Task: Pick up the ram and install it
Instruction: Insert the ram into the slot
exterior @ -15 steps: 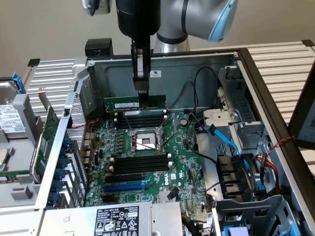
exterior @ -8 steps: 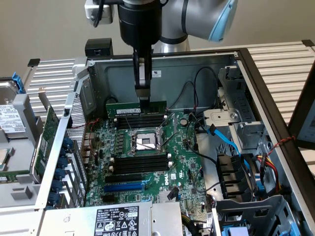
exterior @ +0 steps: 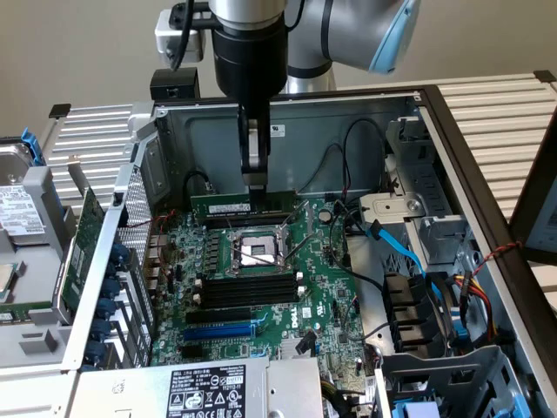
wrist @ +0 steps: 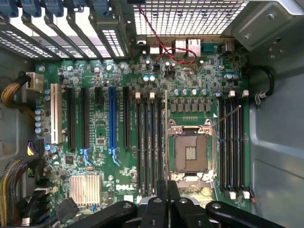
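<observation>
The ram (exterior: 222,204) is a long thin green stick with a white label. It hangs level just above the motherboard's far edge, behind the CPU socket (exterior: 258,252). My gripper (exterior: 254,185) comes straight down from above and is shut on the ram's upper edge near its middle. In the wrist view the gripper (wrist: 167,190) points down at the board, and the ram (wrist: 166,137) shows edge-on as a thin line running past the CPU socket (wrist: 191,152).
Black memory slots (exterior: 244,292) lie in front of the socket, and more slots (wrist: 232,142) lie on its other side. A green expansion card (exterior: 83,252) leans outside the case at the exterior view's left. Blue cables (exterior: 396,248) and drive bays crowd the exterior view's right. The case's rear wall (exterior: 331,131) stands close behind.
</observation>
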You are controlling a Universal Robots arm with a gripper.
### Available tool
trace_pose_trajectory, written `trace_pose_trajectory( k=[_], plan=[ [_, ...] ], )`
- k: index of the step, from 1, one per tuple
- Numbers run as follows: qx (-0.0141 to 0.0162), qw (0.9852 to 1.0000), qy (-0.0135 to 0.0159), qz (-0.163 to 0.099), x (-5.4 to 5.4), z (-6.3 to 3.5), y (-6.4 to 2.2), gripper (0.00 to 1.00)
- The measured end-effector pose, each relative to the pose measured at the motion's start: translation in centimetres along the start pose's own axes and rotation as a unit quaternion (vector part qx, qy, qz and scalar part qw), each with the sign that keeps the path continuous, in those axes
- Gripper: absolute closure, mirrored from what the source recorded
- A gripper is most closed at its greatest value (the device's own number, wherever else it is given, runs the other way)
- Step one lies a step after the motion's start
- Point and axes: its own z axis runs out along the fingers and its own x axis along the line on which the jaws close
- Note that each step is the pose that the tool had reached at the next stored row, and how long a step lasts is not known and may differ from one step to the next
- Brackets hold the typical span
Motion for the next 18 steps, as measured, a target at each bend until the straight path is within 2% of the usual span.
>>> trace_pose_trajectory(
  k=[7,14,18],
  plan=[
    [0.0,1.0,0.0,0.0,0.2,1.19,-0.08,0.88],
    [0.0,1.0,0.001,0.0,0.7,1.69,-0.13,0.88],
    [-0.0013,1.0,0.0013,0.0,0.8,1.9,-0.13,0.88]
  ],
)
